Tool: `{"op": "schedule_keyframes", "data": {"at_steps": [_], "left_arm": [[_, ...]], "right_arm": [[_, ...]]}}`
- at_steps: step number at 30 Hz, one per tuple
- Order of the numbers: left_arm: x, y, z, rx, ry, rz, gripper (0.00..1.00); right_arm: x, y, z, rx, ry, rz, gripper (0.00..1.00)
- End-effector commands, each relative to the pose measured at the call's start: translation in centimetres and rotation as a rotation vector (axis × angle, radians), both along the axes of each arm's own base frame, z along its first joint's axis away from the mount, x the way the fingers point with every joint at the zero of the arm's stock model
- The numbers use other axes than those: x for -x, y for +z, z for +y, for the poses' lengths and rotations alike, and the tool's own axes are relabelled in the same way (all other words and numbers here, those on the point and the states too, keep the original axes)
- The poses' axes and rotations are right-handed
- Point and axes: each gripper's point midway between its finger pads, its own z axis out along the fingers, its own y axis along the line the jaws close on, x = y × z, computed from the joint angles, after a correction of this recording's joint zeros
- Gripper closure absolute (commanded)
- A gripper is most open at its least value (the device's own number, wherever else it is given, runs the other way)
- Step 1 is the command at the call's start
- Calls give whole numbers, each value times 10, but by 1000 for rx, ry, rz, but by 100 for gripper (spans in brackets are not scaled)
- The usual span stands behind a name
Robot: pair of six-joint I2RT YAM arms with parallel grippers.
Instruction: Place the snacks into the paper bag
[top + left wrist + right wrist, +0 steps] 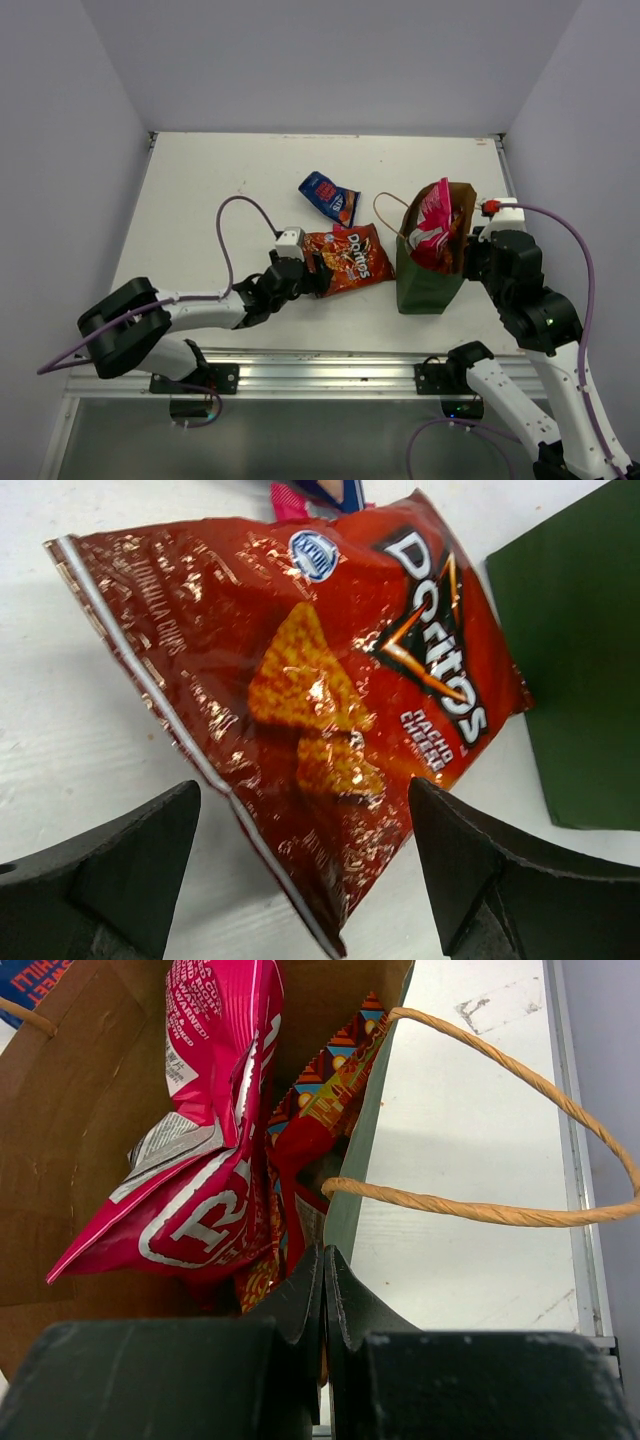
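We start with the white table (200, 190), where the dark green paper bag (425, 285) stands upright with its mouth open. The right gripper (325, 1290) has its jaws pressed together on the bag's right wall, just below the rope handle (500, 1210), and seems to be holding the mouth open.

Inside the bag, the large pink-white packet (432, 222) pokes out above the rim. A red packet with a patterned edge (325, 1090) is tucked behind it.

The red Doritos bag (330, 700) lies flat on the table just left of the paper bag, close to its wall. The left gripper (305, 783) is at the packet's end farthest from the paper bag, jaws wide apart, one finger on each side of the crimped corner and not yet closed on it.

The blue bag (328, 197) lies further left of the paper bag and behind the Doritos, with a small pink sachet (288, 502) peeking out beside it.

We judge the step in hand to be the grasp on the Doritos. Next we need to close on the slippery foil, lift it, and carry it over the rim into the space left beside the pink packet.
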Motion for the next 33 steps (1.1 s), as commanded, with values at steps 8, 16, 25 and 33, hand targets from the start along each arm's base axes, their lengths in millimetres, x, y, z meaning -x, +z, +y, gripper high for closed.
{"op": "schedule_keyframes", "data": {"at_steps": [8,16,25,33], "left_arm": [[-31,17,-68,169,-150,-76,82],[-44,92,-80,246,-178,-179,100],[-40,360,-77,400,-244,-525,100],[-1,486,-111,635,-512,-687,100]], "right_arm": [[-2,1,5,-1,31,-4,100],[-2,0,5,-1,34,-2,100],[-2,0,5,1,37,-2,100],[-1,1,5,-3,36,-8,100]]}}
